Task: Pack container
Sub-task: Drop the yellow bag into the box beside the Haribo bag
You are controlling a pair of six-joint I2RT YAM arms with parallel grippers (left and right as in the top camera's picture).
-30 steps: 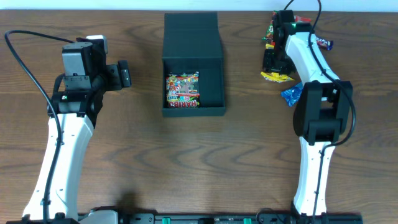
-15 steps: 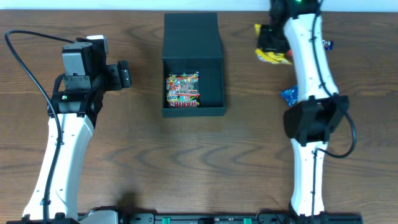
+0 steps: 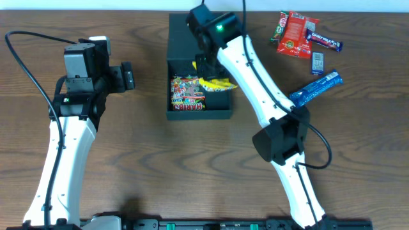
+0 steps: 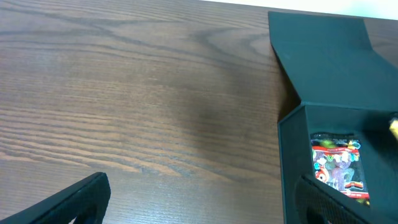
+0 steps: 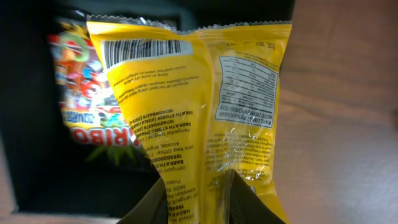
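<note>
Right gripper (image 5: 196, 186) pinching yellow packet (image 3: 216, 84), hanging over container (image 3: 220, 114) (colourful packet (image 3: 187, 93) lying inside, left half). Container sitting at table centre, lid flapped back. Left gripper (image 4: 199, 208) idling beside it, fingers spread wide.

a brown wood-grain table (image 3: 160, 166) fills nearly the whole overhead view. a thin pale strip (image 3: 96, 5) runs along its far edge. the light is even and soft, with faint shadows on the wood.

A matte black container (image 3: 197, 38) holds a multicoloured packet (image 3: 187, 93) below a gripped yellow packet (image 5: 205, 106) with black print.
</note>
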